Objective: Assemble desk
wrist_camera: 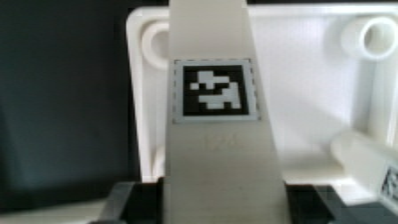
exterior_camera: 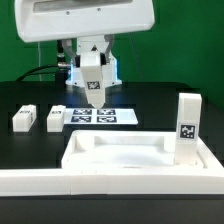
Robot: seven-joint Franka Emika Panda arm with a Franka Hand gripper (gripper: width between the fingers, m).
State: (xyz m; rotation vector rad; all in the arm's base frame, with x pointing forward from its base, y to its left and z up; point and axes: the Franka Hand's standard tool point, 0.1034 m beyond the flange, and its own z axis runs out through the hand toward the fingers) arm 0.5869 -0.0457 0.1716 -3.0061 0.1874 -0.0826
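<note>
My gripper hangs over the back middle of the table and is shut on a white square desk leg with a black-and-white tag, held above the marker board. In the wrist view the leg runs out from between my dark fingers and fills the middle. The white desk top with its raised rim lies at the front; its round corner sockets show behind the leg. A tagged leg stands upright at its right end. Two more legs lie on the table at the exterior view's left.
The marker board lies flat below the held leg. A long white L-shaped rail runs along the front and right of the desk top. The table is black, with a green backdrop behind the arm.
</note>
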